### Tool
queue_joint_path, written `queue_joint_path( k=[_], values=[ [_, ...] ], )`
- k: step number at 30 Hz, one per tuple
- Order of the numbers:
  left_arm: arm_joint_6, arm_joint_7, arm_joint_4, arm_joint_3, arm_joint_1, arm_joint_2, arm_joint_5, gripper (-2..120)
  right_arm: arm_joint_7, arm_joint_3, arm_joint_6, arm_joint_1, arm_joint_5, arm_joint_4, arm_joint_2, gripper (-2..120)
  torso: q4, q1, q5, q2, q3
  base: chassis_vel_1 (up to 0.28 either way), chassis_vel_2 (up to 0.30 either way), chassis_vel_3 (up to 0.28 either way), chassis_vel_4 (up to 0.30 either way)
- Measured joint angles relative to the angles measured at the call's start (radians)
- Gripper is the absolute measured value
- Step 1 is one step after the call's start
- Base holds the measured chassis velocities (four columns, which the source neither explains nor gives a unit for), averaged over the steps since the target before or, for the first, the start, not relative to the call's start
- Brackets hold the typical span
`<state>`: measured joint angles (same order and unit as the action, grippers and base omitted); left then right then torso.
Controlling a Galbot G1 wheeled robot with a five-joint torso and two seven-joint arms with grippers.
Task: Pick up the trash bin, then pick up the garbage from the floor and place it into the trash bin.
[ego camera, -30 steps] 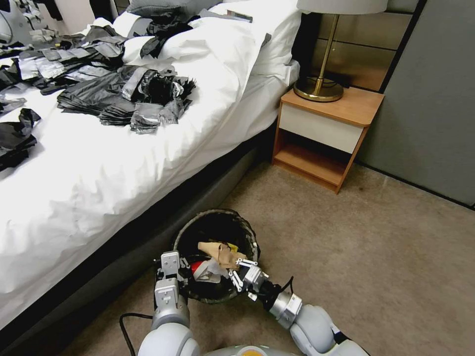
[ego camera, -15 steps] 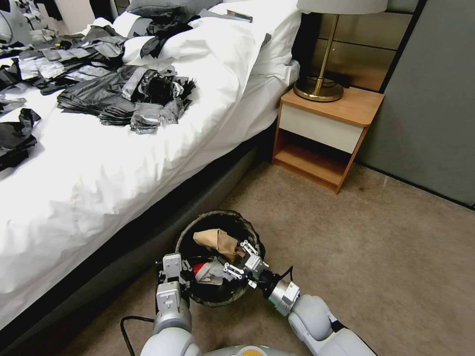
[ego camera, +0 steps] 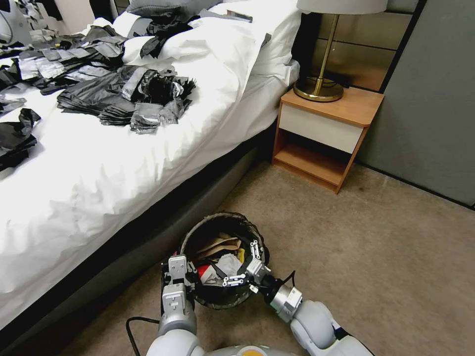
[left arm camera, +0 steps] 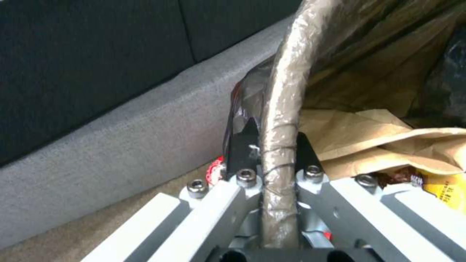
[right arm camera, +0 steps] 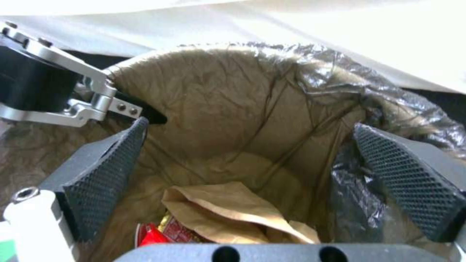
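Note:
The trash bin (ego camera: 217, 216), round with a dark liner, is held up off the carpet beside the bed. My left gripper (ego camera: 177, 271) is shut on its near-left rim; in the left wrist view the liner-wrapped rim (left arm camera: 286, 91) sits clamped between the fingers (left arm camera: 245, 145). My right gripper (ego camera: 246, 269) hovers open over the bin's near-right side, its meshed pads (right arm camera: 104, 174) wide apart and holding nothing. Inside the bin lies garbage: a tan paper bag (ego camera: 220, 244) (right arm camera: 228, 211) (left arm camera: 388, 142), a red wrapper (ego camera: 203, 272) (right arm camera: 155, 233), white tissue (ego camera: 229, 263) and a yellow wrapper (left arm camera: 446, 189).
A bed (ego camera: 99, 188) with white sheets runs along the left, strewn with black and grey plastic sheets (ego camera: 123, 99). A wooden nightstand (ego camera: 326, 133) with a brass lamp (ego camera: 319, 84) stands beyond. Open carpet (ego camera: 376, 257) lies to the right. A black cable (ego camera: 131, 326) loops beside my left arm.
The tan paper bag, held up at my right gripper a second ago, has dropped lower into the bin. The right gripper's jaws have spread wider. Bin and both arms shifted slightly right.

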<state>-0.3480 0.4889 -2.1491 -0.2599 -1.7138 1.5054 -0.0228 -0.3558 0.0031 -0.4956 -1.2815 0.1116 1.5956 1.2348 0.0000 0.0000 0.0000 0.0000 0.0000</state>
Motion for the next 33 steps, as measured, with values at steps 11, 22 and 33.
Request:
queue_joint_path(
  k=[11, 22, 33],
  values=[
    [0.001, -0.001, 0.003, -0.021, 0.004, -0.008, -0.005, 0, 0.037, 0.067, -0.066, -0.048, -0.044, 0.159, -0.001, 100, 0.0000, 0.000, 0.0000, 0.000, 0.000, 0.000, 0.000, 0.000, 0.000],
    [0.005, -0.002, 0.014, -0.043, -0.002, -0.018, -0.012, 0, 0.280, 0.221, -0.039, -0.200, -0.059, 0.483, 0.061, 100, -0.0001, 0.000, -0.0001, 0.000, 0.000, 0.000, 0.000, 0.000, 0.000],
    [0.011, 0.007, 0.001, -0.056, -0.024, -0.033, -0.033, 0, 0.345, 0.328, -0.061, -0.308, -0.007, 0.369, 0.065, 100, 0.0001, 0.000, 0.0000, 0.000, 0.000, 0.000, 0.000, 0.000, 0.000]
  ],
)
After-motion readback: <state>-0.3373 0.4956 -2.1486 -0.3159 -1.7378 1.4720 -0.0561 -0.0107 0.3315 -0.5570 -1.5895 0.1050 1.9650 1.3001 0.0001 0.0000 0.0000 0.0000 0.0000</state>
